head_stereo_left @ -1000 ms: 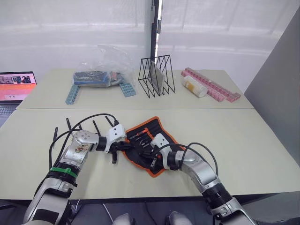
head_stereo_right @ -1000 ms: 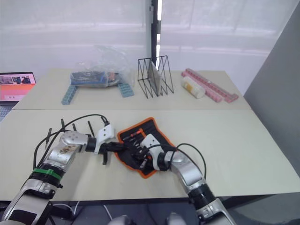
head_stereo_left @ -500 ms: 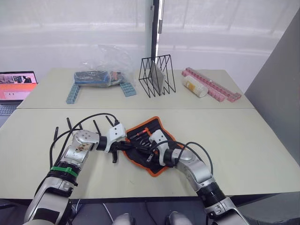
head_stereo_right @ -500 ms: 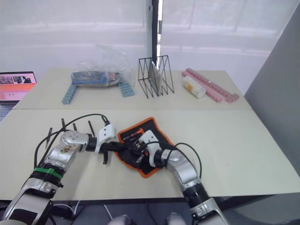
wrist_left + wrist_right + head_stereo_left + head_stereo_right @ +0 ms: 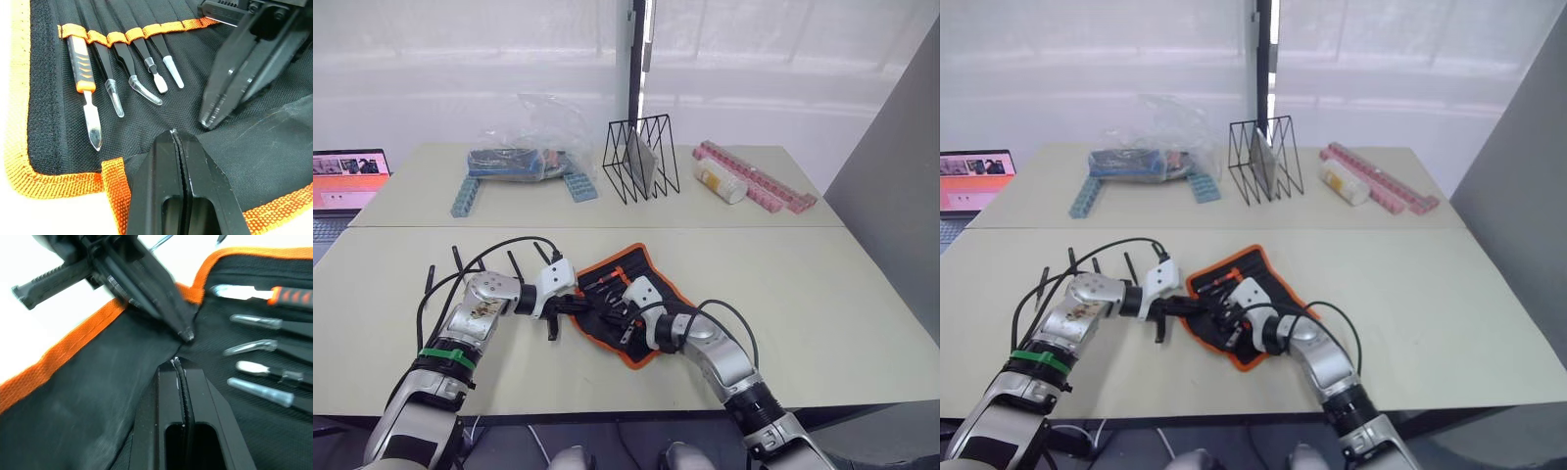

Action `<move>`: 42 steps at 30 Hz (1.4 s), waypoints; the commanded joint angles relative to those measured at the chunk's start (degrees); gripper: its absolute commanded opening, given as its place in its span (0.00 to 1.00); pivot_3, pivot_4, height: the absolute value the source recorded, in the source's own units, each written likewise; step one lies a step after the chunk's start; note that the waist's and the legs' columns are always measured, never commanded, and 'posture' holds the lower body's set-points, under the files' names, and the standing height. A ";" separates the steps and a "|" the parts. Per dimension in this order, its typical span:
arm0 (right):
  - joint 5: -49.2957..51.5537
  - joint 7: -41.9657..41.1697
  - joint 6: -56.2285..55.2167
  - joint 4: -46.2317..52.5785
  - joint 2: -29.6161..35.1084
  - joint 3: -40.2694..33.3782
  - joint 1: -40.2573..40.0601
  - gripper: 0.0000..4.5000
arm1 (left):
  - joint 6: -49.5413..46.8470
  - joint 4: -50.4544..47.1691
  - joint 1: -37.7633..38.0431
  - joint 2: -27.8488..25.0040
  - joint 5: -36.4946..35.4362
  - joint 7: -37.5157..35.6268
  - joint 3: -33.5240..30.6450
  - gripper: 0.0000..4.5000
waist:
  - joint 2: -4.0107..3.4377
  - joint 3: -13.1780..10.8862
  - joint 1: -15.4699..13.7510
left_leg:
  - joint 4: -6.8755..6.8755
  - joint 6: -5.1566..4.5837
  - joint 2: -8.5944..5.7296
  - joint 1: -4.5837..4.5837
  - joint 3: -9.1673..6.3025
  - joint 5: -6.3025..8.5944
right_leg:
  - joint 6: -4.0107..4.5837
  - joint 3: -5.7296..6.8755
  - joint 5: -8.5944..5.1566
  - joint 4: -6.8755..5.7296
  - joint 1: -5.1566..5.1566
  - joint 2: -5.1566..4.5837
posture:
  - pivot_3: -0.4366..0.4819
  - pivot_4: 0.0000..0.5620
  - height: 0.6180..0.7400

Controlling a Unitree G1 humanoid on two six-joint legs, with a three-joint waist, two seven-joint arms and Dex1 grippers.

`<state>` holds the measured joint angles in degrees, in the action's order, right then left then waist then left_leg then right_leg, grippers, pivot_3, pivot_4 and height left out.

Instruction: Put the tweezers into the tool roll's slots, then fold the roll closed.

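Tool roll: the flat black fabric tool roll with orange trim (image 5: pixel 625 305) lies open on the pale counter (image 5: pixel 803 294), near its front edge, between the two arms.
Slots: the narrow stitched black fabric slots (image 5: pixel 132 36) run in a row across the inner face of the roll, under an orange band.
Tweezers: four slim black metal tweezers (image 5: pixel 128 68) with clear tip caps sit side by side in the slots, tips pointing out; beside them, in the outermost slot, sits an orange-and-black handled metal tool (image 5: pixel 85 93).
Left claw: the left claw (image 5: pixel 177 142) has its two black fingers pressed together, with nothing between them; its tip rests on the black fabric close to the orange edge of the roll.
Right claw: the right claw (image 5: pixel 178 364) is also pressed together and holds nothing; its tip is on the inner fabric, very near the tip of the left claw.
Back of the counter: a black wire rack (image 5: pixel 641 157), a clear plastic bag with blue things (image 5: pixel 524 157) and pink strips (image 5: pixel 754 181) stand well apart from the roll.
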<state>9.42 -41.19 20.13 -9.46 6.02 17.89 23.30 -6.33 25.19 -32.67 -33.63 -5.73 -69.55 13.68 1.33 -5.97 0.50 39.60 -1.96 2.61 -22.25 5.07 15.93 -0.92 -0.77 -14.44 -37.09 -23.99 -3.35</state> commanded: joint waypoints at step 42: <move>4.61 -5.37 13.15 12.04 10.07 2.22 -12.62 0.00 | -0.81 2.77 2.22 -1.32 3.39 0.79 1.58 0.01 | 0.07 0.05 -0.23 | -0.20 -0.03 0.01 0.17 0.01 0.02 | 0.00 0.00 -0.04 0.21 0.18 -0.02 | 0.48 0.27 0.97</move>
<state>13.80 -46.20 30.53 4.95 14.94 19.46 13.29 -6.18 24.83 -32.36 -33.67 -5.73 -69.25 13.61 1.40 -5.92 0.26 39.36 -1.99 2.62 -22.01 5.07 15.96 -0.92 -0.75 -14.49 -36.82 -23.70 -3.37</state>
